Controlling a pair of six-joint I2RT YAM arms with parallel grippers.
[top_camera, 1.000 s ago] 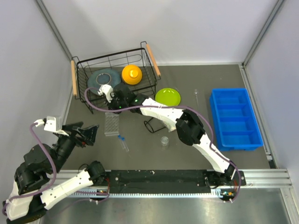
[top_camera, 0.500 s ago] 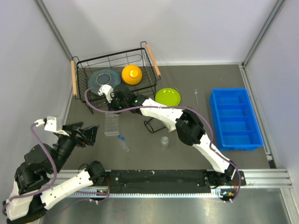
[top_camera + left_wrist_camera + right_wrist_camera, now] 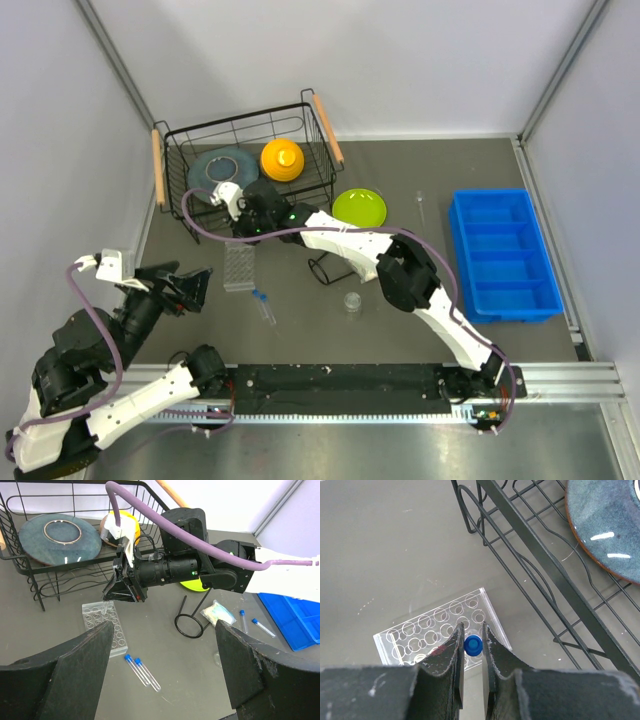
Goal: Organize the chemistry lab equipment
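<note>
rack (image 3: pixel 239 266) before basket (image 3: pixel 327 128) | tubes (image 3: pixel 265 308) before rack — bin (image 3: pixel 503 254) far right

Hardly anything differs across the last second in the overhead view. The white camera block (image 3: pixel 104 263) behind the left gripper (image 3: pixel 197 287) sits in the same place as before. Nothing lying on the grey worktop (image 3: pixel 480 170) has moved.

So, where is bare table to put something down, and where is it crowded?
Bare table lies between the lime-green round plate and the blue plastic compartment tray, except a thin glass rod. Crowded: around the clear plastic tube rack, with two blue-capped tubes and the right gripper.
</note>
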